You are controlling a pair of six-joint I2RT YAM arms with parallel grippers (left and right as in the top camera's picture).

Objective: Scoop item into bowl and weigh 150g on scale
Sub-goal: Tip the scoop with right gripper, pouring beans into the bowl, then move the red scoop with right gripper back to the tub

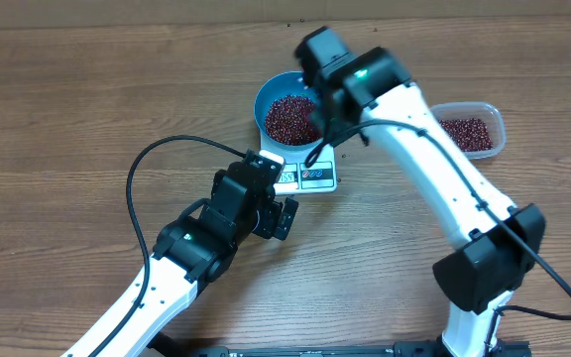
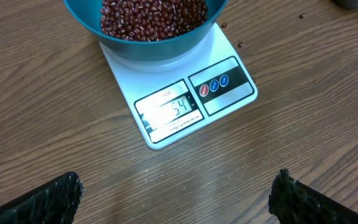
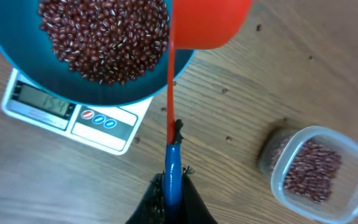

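The dark red beans (image 1: 290, 117) cover the bottom of the blue bowl (image 1: 263, 99), which stands on the white scale (image 1: 310, 178). In the left wrist view the bowl (image 2: 148, 46) covers the scale's far end and the lit display (image 2: 173, 112) faces me. My left gripper (image 2: 179, 199) hovers open over bare wood just in front of the scale, nothing between its fingertips (image 2: 61, 199). My right gripper (image 3: 174, 180) is shut on the blue handle (image 3: 173, 165) of the red scoop (image 3: 210, 25). The scoop hangs at the bowl's (image 3: 17, 62) right rim; its inside is hidden.
A clear plastic container (image 1: 469, 131) part-filled with beans stands right of the scale, also in the right wrist view (image 3: 316, 165). A few loose beans (image 2: 240, 45) lie on the wooden table by the scale. The left arm's black cable (image 1: 142, 169) loops at front left.
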